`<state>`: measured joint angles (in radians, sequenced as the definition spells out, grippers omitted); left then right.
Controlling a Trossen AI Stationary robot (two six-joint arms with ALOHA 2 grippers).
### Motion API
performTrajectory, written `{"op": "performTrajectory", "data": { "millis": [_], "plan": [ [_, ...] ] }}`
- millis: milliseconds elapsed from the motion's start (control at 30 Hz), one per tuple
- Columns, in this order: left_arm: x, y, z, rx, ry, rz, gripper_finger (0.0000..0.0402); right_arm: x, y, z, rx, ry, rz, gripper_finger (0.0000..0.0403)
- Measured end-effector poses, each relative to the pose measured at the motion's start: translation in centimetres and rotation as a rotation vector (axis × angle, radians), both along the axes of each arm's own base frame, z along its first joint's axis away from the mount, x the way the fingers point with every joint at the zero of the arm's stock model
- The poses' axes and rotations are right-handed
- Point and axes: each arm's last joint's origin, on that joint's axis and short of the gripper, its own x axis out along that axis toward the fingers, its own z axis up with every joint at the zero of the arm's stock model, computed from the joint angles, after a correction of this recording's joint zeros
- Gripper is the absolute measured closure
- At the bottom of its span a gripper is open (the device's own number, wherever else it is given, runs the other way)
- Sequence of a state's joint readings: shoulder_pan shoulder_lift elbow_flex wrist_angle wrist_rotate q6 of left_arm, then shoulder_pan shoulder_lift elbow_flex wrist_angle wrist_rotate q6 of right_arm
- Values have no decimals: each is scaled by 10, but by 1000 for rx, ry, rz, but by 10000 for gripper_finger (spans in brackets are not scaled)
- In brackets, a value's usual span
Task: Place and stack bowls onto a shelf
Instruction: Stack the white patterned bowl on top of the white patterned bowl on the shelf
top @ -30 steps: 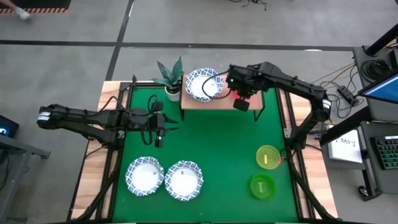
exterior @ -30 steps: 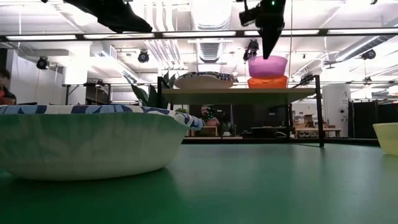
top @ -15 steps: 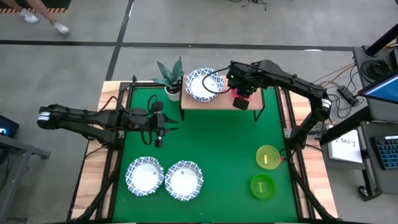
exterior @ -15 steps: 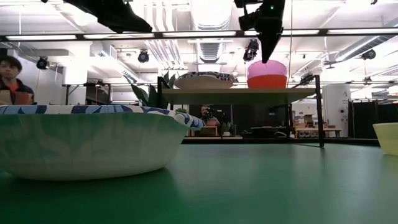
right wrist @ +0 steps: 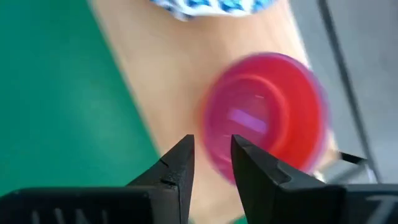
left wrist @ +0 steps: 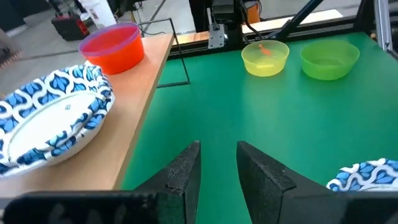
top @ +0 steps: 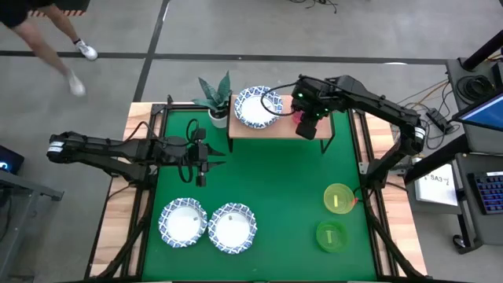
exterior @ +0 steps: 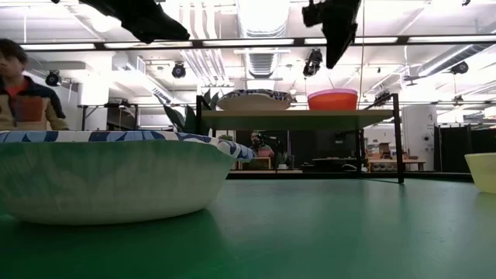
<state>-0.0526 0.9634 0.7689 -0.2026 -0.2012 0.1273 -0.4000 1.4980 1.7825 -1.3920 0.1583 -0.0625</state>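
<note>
The wooden shelf (exterior: 298,118) carries one white, blue-rimmed bowl (left wrist: 50,118) at its left part and the red bowl (exterior: 333,99) at its right end. The purple bowl (right wrist: 249,121) sits nested inside the red one. My right gripper (exterior: 335,54) hangs open just above these two and touches neither. Two more white bowls (top: 183,222) (top: 233,228) rest on the green mat near its front. The yellow bowl (top: 339,198) and green bowl (top: 331,235) stand at the mat's right. My left gripper (top: 206,163) hovers open over the mat's left middle.
A small potted plant (top: 214,98) stands just left of the shelf. A person (exterior: 19,93) walks in the room beyond the table's far left corner. The green mat (top: 267,181) lies bare between the shelf and the front bowls.
My right gripper lowered the purple bowl into the red bowl on the shelf, let go of it and rose a little. The purple bowl, earlier standing above the red one's rim, now sits sunk inside it. A person walked past beyond the table.
</note>
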Motion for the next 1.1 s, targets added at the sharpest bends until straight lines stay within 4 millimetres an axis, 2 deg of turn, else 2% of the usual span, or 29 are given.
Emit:
{"op": "performTrajectory", "data": {
  "millis": [167,267,433,633,833,1100],
  "plan": [
    [-1,0,-3,-101,14,42,316,-12,28,7,-24,-157,90,327],
    [0,-1,-8,-152,26,65,316,-18,49,3,-50,-273,148,335],
    [6,-3,-22,-254,83,84,316,-28,84,-18,-49,-432,252,339],
    [20,-10,-38,-452,170,0,316,-34,117,-52,-45,-576,377,339],
    [34,-19,-60,-581,308,-69,313,-38,135,-80,-62,-693,479,339],
    [58,-39,-82,-584,469,-101,277,-48,140,-103,-96,-804,544,339]
  ]
}}
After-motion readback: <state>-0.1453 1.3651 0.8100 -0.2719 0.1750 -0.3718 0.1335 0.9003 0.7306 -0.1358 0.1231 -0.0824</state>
